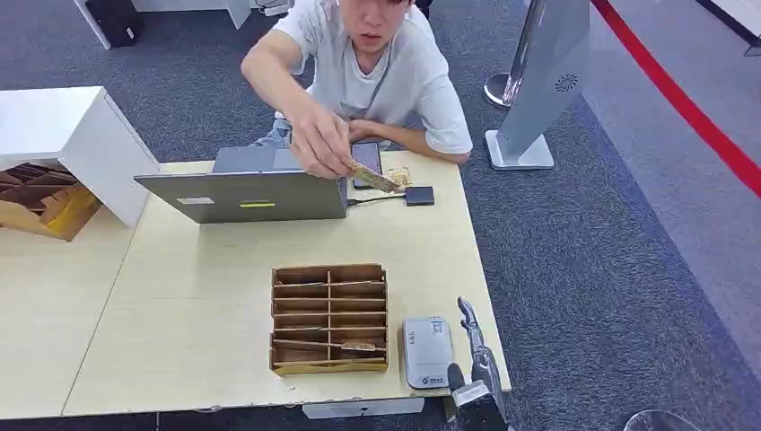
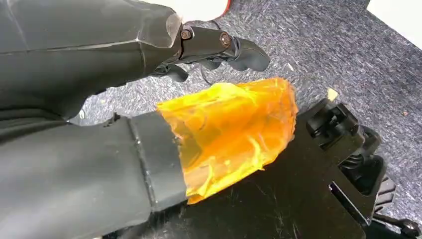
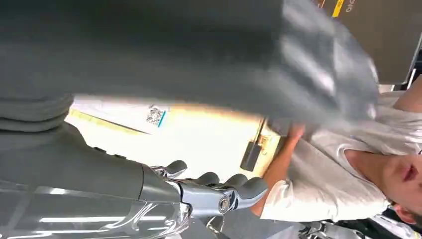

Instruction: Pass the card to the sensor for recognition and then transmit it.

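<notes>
Right hand (image 1: 473, 346) is hovering open and empty beside the grey card sensor (image 1: 425, 351); the card in the partitioned brown cardboard tray (image 1: 329, 317) is lying leftward, long axis crosswise.

Carpeted office: laptop (image 1: 242, 190), table (image 1: 179, 296), barrier stanchion (image 1: 499, 88)

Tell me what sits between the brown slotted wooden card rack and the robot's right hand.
In the head view, a small grey card reader lies flat on the table between the rack and the right hand.
</notes>
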